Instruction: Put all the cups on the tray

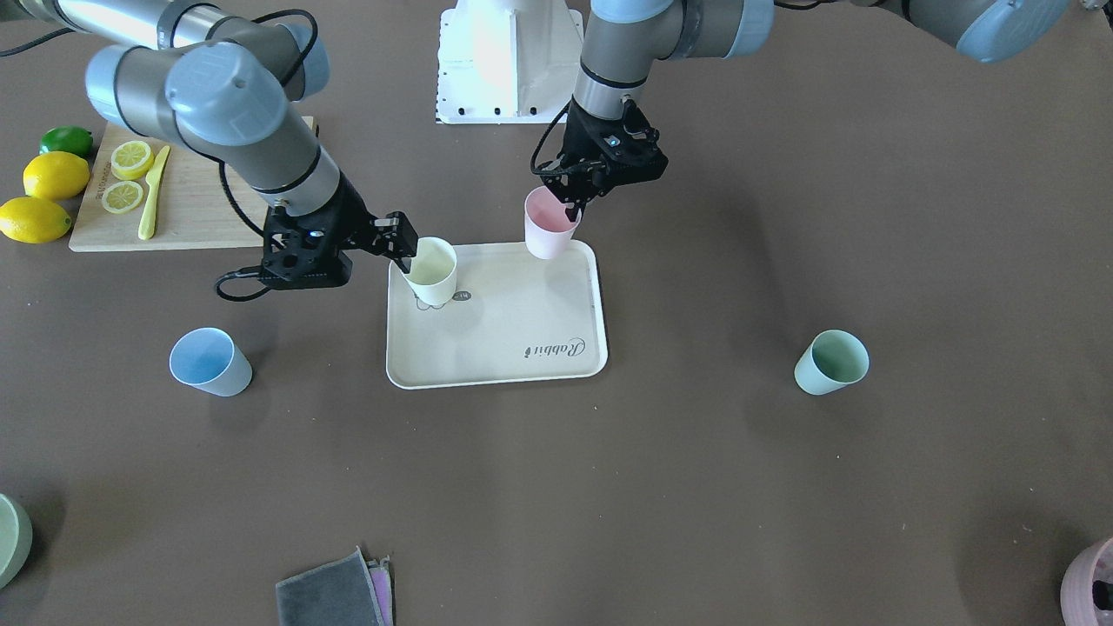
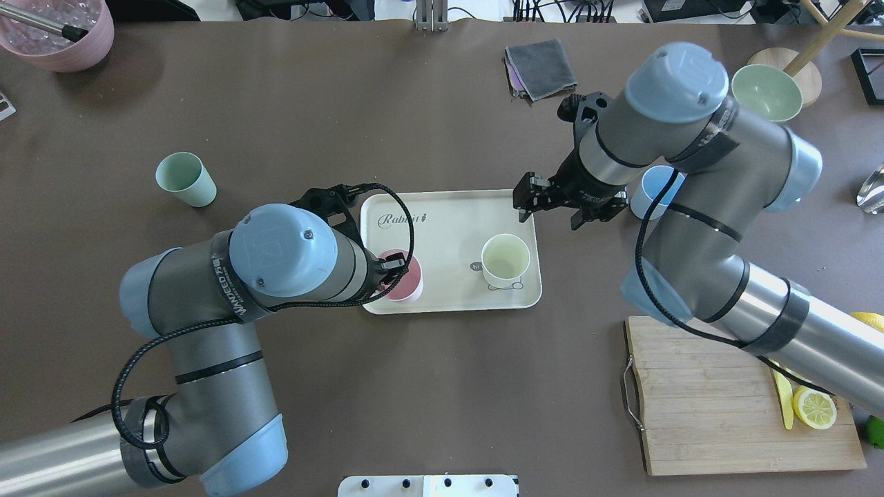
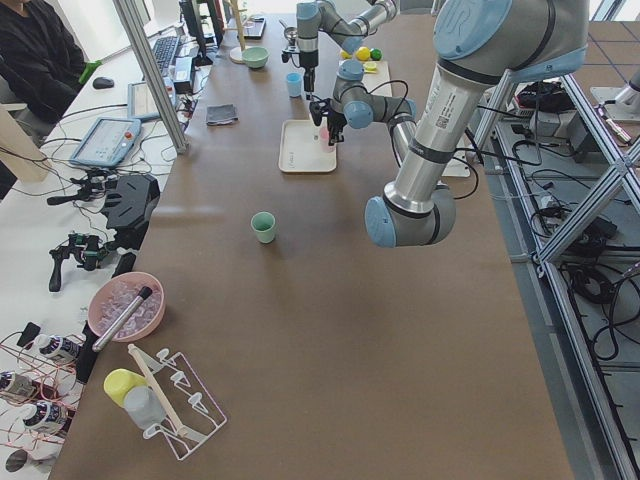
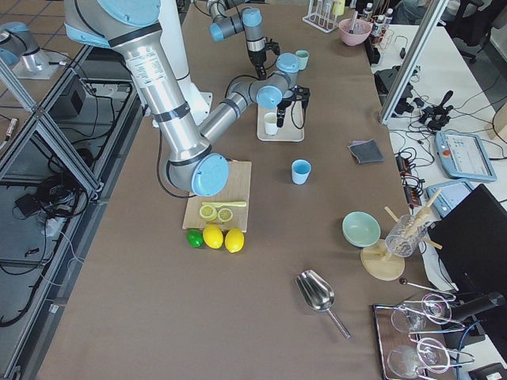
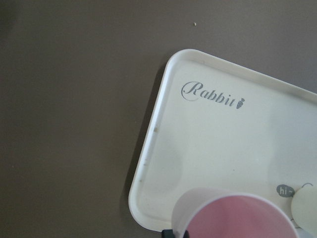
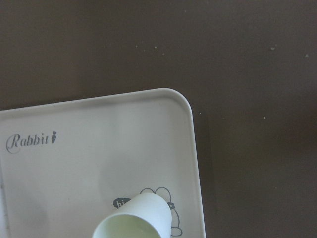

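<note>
We see the left tool (image 1: 574, 207) pinching the rim of the pink cup (image 1: 548, 228), so the cup can go down straight. The pink cup is over a corner of the tray (image 1: 522, 322). We cannot tell if it touches yet. The right tool (image 1: 405, 245) is spread wide and holds nothing. The yellow cup (image 1: 432, 271) stands on the tray.

From the front, that tool looks like it touches the yellow cup, but from above we see a gap. The blue cup (image 1: 209, 362) and the green cup (image 1: 830, 362) sit on the table (image 1: 696, 487), well apart from the tray. We think half the job is left.
</note>
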You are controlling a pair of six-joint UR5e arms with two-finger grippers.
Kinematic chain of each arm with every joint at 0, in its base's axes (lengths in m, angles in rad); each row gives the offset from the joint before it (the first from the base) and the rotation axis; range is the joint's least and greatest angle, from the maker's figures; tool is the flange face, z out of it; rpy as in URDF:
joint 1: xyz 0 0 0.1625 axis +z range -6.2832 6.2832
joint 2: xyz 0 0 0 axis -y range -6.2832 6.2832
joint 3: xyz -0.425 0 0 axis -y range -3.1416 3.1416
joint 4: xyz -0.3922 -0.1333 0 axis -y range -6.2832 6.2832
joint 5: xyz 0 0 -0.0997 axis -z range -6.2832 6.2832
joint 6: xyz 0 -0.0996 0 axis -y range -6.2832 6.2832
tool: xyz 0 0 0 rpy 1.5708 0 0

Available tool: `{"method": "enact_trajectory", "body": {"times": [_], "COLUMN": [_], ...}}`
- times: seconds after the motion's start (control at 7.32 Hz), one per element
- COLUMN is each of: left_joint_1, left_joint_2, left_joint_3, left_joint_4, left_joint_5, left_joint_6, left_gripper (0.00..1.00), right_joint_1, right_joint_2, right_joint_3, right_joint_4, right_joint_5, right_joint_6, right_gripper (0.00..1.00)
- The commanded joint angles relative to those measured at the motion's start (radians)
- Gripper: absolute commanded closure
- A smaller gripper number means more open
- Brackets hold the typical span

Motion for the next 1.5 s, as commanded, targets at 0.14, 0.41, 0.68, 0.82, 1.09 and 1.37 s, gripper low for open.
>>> {"method": "enact_trajectory", "body": {"times": [0.14,0.41,0.68,0.82,1.09,1.37], "left_joint_1": [-0.007,-0.005,-0.022,-0.037,-0.053,-0.114], "left_joint_2": [-0.015,-0.014,-0.017,-0.019,-0.024,-0.025], "left_joint_3": [0.062,0.093,0.096,0.098,0.087,0.072], "left_joint_4": [-0.006,-0.006,-0.006,-0.008,-0.003,0.003], "left_joint_5": [0.005,0.02,0.019,0.017,0.003,-0.082], "left_joint_6": [0.004,0.004,0.004,0.007,0.063,0.067], "left_gripper": [1.0,1.0,1.0,0.94,0.03,0.03], "right_joint_1": [0.168,0.242,0.264,0.265,0.261,0.232], "right_joint_2": [-0.018,-0.062,-0.086,-0.09,-0.09,-0.132], "right_joint_3": [0.006,-0.003,-0.062,-0.096,-0.164,-0.219], "right_joint_4": [-0.117,-0.219,-0.205,-0.193,-0.167,-0.028], "right_joint_5": [0.076,0.051,0.044,0.038,0.003,-0.002], "right_joint_6": [-0.186,-0.422,-0.483,-0.527,-0.543,-0.531], "right_gripper": [0.0,0.0,0.0,0.0,0.0,0.0]}}
